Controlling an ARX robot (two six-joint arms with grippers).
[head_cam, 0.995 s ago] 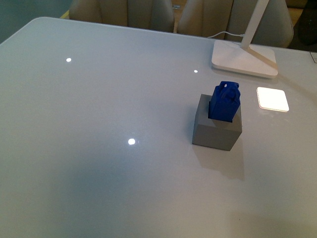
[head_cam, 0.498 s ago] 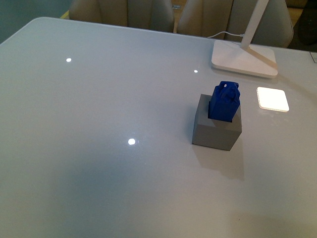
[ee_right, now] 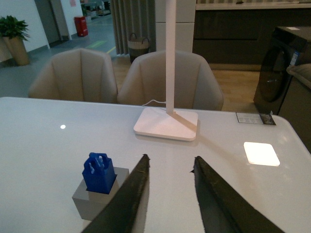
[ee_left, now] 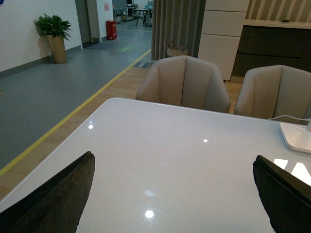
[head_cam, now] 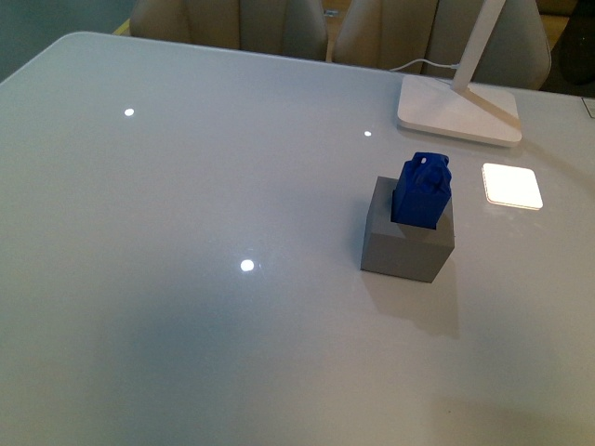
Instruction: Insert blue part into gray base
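Note:
The blue part (head_cam: 423,190) stands upright in the square hole of the gray base (head_cam: 405,242) at the right of the white table, its knobbly handle on top. Both also show in the right wrist view, the blue part (ee_right: 98,173) seated in the gray base (ee_right: 93,202). My right gripper (ee_right: 170,165) is open and empty, apart from the cube and to one side of it. My left gripper (ee_left: 174,167) is open wide and empty over bare table, with neither part in its view. Neither gripper shows in the front view.
A white lamp foot (head_cam: 456,111) with a slanted stem and a cable stands behind the cube. A bright light patch (head_cam: 511,185) lies on the table beside it. Beige chairs (ee_left: 183,82) stand along the table's far edge.

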